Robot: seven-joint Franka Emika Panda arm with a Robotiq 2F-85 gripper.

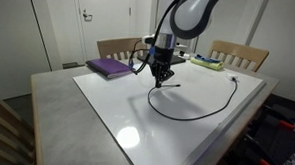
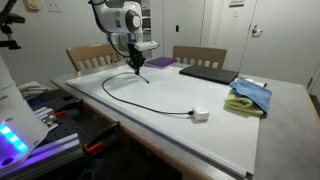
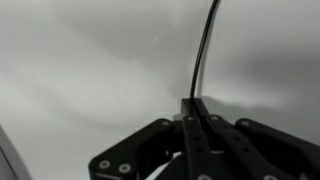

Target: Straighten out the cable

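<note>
A thin black cable (image 1: 191, 112) lies in a curve on the white table top (image 1: 106, 106). In an exterior view it runs from my gripper (image 2: 137, 67) in a long arc (image 2: 150, 106) to a small white plug block (image 2: 200, 115). My gripper (image 1: 160, 80) is lowered close to the board and shut on one end of the cable. In the wrist view the fingers (image 3: 195, 108) are pressed together and the cable (image 3: 203, 50) runs straight up and away from them.
A purple book (image 1: 110, 67) lies at the table's back corner by a wooden chair (image 1: 117, 46). A dark laptop (image 2: 205, 73) and a blue and yellow cloth (image 2: 248, 98) lie near the far edge. A second chair (image 1: 239, 54) stands behind.
</note>
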